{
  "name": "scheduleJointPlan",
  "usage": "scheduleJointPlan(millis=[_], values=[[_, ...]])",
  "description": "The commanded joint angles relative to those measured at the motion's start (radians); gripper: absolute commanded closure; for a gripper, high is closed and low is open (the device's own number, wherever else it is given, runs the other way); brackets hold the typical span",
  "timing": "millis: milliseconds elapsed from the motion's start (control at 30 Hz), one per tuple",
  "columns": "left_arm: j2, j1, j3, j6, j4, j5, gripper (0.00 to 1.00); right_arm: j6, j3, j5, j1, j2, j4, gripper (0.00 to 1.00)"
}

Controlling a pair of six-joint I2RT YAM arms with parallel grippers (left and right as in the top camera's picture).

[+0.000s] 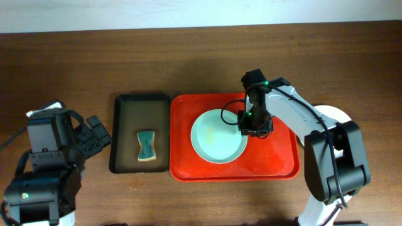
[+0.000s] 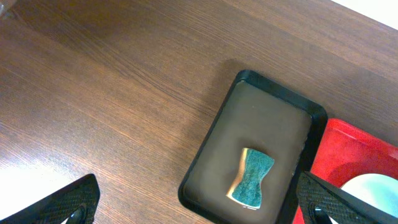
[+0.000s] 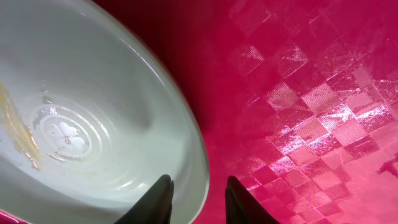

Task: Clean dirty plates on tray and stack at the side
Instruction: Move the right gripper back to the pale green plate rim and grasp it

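Smeared, perhaps pale-green plate [image 1: 213, 141] on red tray [image 1: 276, 157]

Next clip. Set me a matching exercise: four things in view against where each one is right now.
Things:
1. sponge
2. pale green plate
3. right hand
4. left hand

Places:
A. lying on the red tray
B. over the wooden table, beside the black tray
C. inside the black tray
D. astride the plate's rim

Pairs: 1-C, 2-A, 3-D, 4-B
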Motion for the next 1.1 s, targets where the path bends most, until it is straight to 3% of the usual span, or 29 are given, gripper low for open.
scheduleJointPlan(millis=[0,167,300,567,1067], values=[[-0.003,0.004,0.014,-0.014,-0.001,-0.011,0.01,0.005,-0.006,0.037,0.002,-0.004,0.01,0.71],[-0.003,0.004,0.014,-0.014,-0.001,-0.011,0.01,0.005,-0.063,0.037,0.002,-0.004,0.097,0.76],[-0.003,0.004,0.014,-0.014,-0.001,-0.011,0.01,0.005,-0.073,0.019,0.002,-0.004,0.105,0.96],[-0.003,0.004,0.014,-0.014,-0.001,-0.011,0.01,0.01,-0.073,-0.105,0.054,-0.004,0.08,0.96],[-0.003,0.004,0.014,-0.014,-0.001,-0.011,0.01,0.144,-0.074,0.082,0.185,-0.004,0.114,0.96]])
